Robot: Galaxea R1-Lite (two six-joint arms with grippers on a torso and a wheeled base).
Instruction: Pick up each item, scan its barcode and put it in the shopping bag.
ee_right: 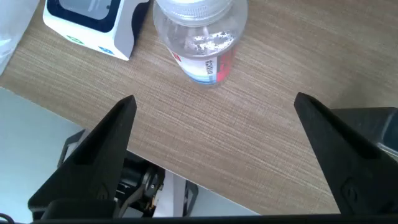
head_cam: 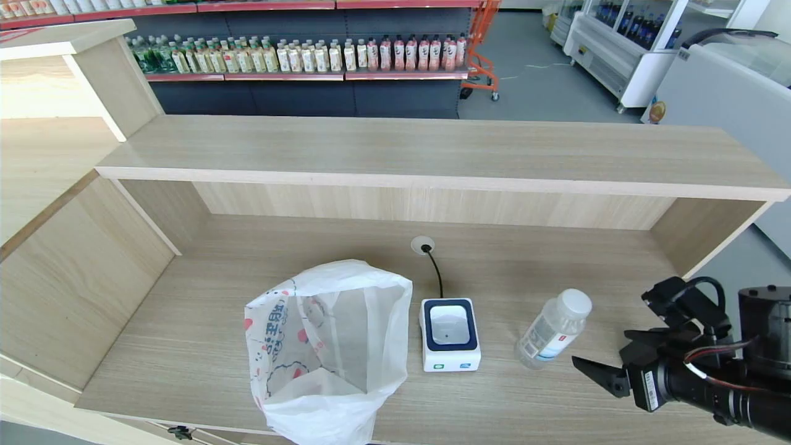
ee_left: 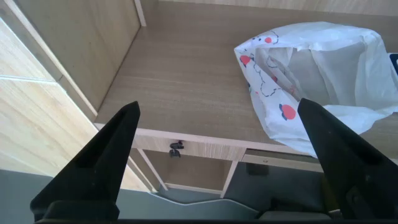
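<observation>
Fingers [ee_right: 99, 162] of the right gripper [ee_right: 214, 102] are spread wide, and nothing is held between them. The same is seen of the left gripper [ee_left: 217, 107], whose fingers [ee_left: 102, 155] are parted and empty.

A white scanner [head_cam: 450, 334] with a dark blue frame is set on the wooden worktop [head_cam: 204, 321], and a black cable [head_cam: 435, 272] runs from its back to a round hole in the worktop behind it. To the right of the scanner a clear plastic bottle [head_cam: 553, 330] with a white cap and a label is stood upright on the worktop, near the scanner but apart from it. The right gripper is held farther right of the scanner than the bottle, near the worktop's front edge, with its fingers turned towards the bottle and not touching it.

Just beside the scanner on its left, the white shopping bag [head_cam: 334, 346] with red and blue print is placed with its mouth open. The left gripper is held on the side of the bag away from the scanner, out past the worktop's front edge.

Well behind the scanner, rows of drinks bottles are lined up on a shop shelf [head_cam: 309, 75].
</observation>
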